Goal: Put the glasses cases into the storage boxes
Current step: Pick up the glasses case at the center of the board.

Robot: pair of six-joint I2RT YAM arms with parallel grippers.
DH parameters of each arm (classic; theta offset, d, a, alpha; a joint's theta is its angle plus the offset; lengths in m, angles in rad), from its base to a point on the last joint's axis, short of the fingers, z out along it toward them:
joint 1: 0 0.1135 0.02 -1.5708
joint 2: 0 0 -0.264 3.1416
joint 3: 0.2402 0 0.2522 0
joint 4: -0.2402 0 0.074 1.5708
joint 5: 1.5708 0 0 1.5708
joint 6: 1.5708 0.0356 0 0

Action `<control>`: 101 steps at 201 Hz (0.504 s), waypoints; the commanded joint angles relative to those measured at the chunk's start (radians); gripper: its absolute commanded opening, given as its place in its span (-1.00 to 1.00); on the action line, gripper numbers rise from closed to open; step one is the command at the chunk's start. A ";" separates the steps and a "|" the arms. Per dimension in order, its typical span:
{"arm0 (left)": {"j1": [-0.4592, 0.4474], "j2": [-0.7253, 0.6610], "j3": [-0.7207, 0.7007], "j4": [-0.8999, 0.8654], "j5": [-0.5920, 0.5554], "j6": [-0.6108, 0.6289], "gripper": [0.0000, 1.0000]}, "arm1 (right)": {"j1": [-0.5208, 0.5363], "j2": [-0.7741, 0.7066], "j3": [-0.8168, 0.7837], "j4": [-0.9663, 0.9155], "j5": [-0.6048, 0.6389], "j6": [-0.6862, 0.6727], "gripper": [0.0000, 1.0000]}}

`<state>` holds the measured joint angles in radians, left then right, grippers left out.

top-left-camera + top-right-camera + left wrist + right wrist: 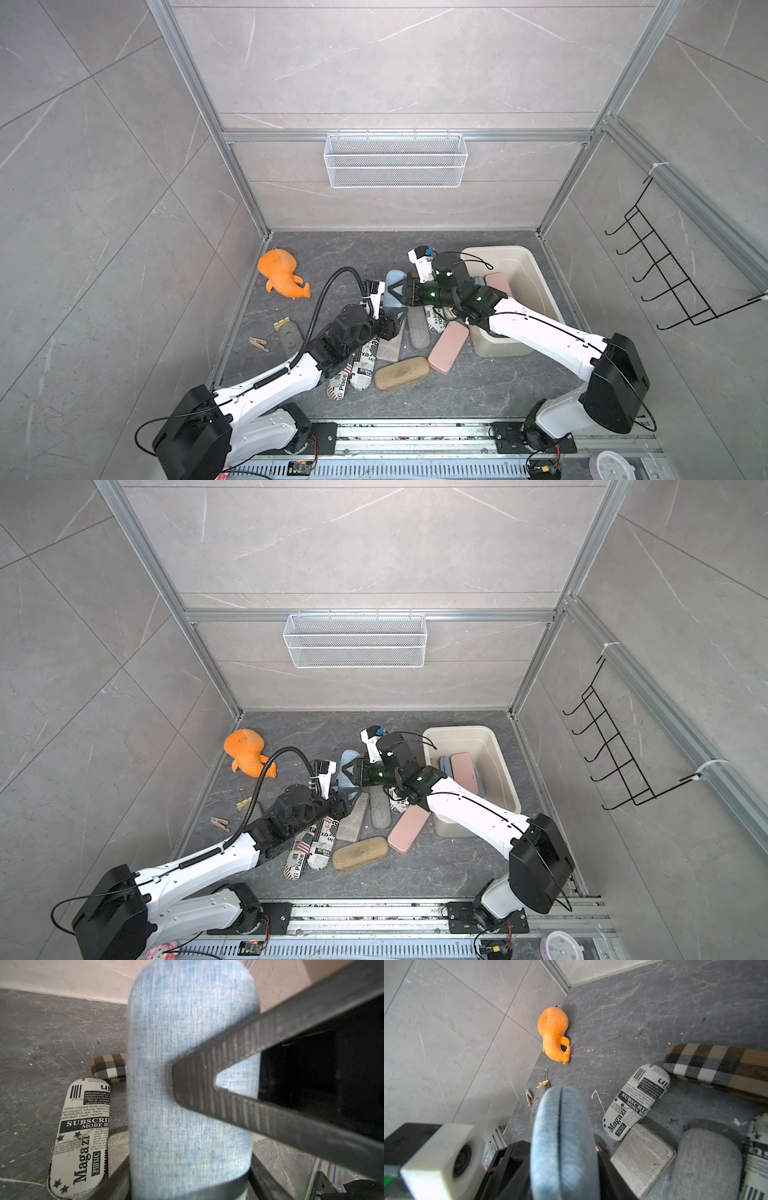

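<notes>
A blue fabric glasses case (pixel 395 276) (pixel 348 757) is held above the floor between both arms. My left gripper (pixel 395 322) (pixel 189 1178) is shut on its near end. My right gripper (pixel 394 292) (pixel 563 1167) is closing across its flat faces, one ribbed finger (pixel 207 1084) lying over the cloth. The cream storage box (pixel 536 266) (pixel 500 750) stands to the right and holds a pink case (pixel 498 283) and a bluish one. More cases lie on the floor: tan (pixel 401 373), pink (pixel 449 347), grey (pixel 417 330), newspaper-print (pixel 365 361), plaid (pixel 716 1066).
An orange plush toy (pixel 282 274) lies at the back left of the floor. A wooden peg (pixel 258 344), a gold clip (pixel 281 323) and a dark grey case (pixel 291 334) sit near the left wall. A white mesh basket (pixel 395 160) hangs on the back wall, a black hook rack (pixel 665 270) on the right.
</notes>
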<state>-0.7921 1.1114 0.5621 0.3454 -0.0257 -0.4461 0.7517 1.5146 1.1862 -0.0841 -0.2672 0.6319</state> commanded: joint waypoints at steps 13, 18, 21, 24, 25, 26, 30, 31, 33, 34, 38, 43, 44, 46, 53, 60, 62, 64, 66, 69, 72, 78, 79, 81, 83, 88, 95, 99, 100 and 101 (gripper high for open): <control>-0.003 -0.016 0.012 0.068 -0.012 0.026 0.23 | 0.006 -0.032 0.009 0.019 0.016 -0.008 -0.21; -0.002 -0.015 0.012 0.065 -0.018 0.021 0.31 | 0.007 -0.036 0.012 0.012 0.018 -0.010 -0.22; -0.002 -0.015 0.012 0.062 -0.020 0.017 0.36 | 0.008 -0.037 0.015 0.006 0.020 -0.012 -0.22; -0.002 -0.014 0.012 0.060 -0.021 0.014 0.41 | 0.007 -0.040 0.017 0.002 0.022 -0.014 -0.23; -0.002 -0.014 0.012 0.060 -0.021 0.012 0.42 | 0.007 -0.040 0.018 0.001 0.023 -0.015 -0.23; -0.002 -0.015 0.012 0.060 -0.021 0.011 0.45 | 0.007 -0.042 0.018 0.000 0.024 -0.017 -0.23; -0.003 -0.016 0.012 0.059 -0.022 0.009 0.52 | 0.008 -0.047 0.019 -0.002 0.028 -0.020 -0.24; -0.003 -0.016 0.011 0.058 -0.023 0.009 0.54 | 0.008 -0.048 0.019 -0.002 0.029 -0.022 -0.24; -0.002 -0.016 0.010 0.057 -0.023 0.007 0.59 | 0.008 -0.051 0.020 -0.005 0.032 -0.023 -0.24; -0.002 -0.017 0.010 0.056 -0.024 0.006 0.61 | 0.007 -0.052 0.021 -0.006 0.035 -0.024 -0.24; -0.003 -0.019 0.009 0.054 -0.029 0.003 0.68 | 0.007 -0.058 0.025 -0.011 0.045 -0.027 -0.24; -0.002 -0.025 0.007 0.048 -0.032 0.000 0.75 | 0.007 -0.064 0.030 -0.024 0.060 -0.033 -0.24; -0.002 -0.027 0.007 0.046 -0.032 0.001 0.76 | 0.007 -0.065 0.033 -0.026 0.065 -0.035 -0.24; -0.002 -0.029 0.007 0.042 -0.034 0.000 0.78 | 0.008 -0.067 0.037 -0.032 0.071 -0.037 -0.25; -0.002 -0.045 0.007 0.023 -0.034 0.001 0.82 | 0.005 -0.075 0.054 -0.058 0.098 -0.050 -0.25; -0.002 -0.068 0.007 0.000 -0.040 0.000 0.83 | 0.005 -0.081 0.080 -0.087 0.119 -0.066 -0.26; -0.002 -0.072 0.007 -0.006 -0.042 -0.002 0.84 | 0.003 -0.082 0.089 -0.096 0.124 -0.070 -0.26; -0.002 -0.081 0.006 -0.015 -0.044 -0.003 0.85 | 0.001 -0.082 0.097 -0.108 0.128 -0.077 -0.26; -0.003 -0.087 0.007 -0.022 -0.047 -0.004 0.86 | 0.000 -0.083 0.108 -0.119 0.132 -0.082 -0.26; -0.003 -0.099 0.006 -0.034 -0.053 -0.006 0.87 | -0.004 -0.082 0.123 -0.137 0.136 -0.090 -0.26; -0.002 -0.112 0.004 -0.046 -0.059 -0.007 0.88 | -0.007 -0.082 0.139 -0.157 0.142 -0.101 -0.26; -0.003 -0.136 0.001 -0.066 -0.069 -0.009 0.89 | -0.015 -0.081 0.169 -0.189 0.159 -0.119 -0.26; -0.003 -0.141 0.001 -0.068 -0.072 -0.010 0.89 | -0.016 -0.081 0.173 -0.196 0.162 -0.122 -0.26; -0.002 -0.148 0.000 -0.079 -0.076 -0.010 0.90 | -0.020 -0.082 0.183 -0.208 0.167 -0.128 -0.26; -0.002 -0.156 -0.001 -0.087 -0.079 -0.009 0.90 | -0.023 -0.082 0.191 -0.221 0.173 -0.133 -0.27; -0.002 -0.172 -0.002 -0.103 -0.088 -0.009 0.90 | -0.033 -0.083 0.208 -0.246 0.180 -0.142 -0.27; -0.001 -0.197 0.001 -0.138 -0.107 -0.006 0.90 | -0.052 -0.090 0.232 -0.282 0.188 -0.157 -0.27; -0.002 -0.213 0.005 -0.161 -0.117 -0.004 0.90 | -0.065 -0.095 0.244 -0.303 0.192 -0.165 -0.28; 0.000 -0.216 0.006 -0.167 -0.120 -0.003 0.90 | -0.068 -0.097 0.246 -0.308 0.194 -0.168 -0.28; -0.001 -0.218 0.006 -0.173 -0.122 -0.004 0.90 | -0.072 -0.099 0.249 -0.314 0.195 -0.170 -0.28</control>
<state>-0.7921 0.9867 0.5606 0.2695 -0.0734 -0.4534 0.7380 1.4796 1.3308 -0.2584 -0.1516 0.5484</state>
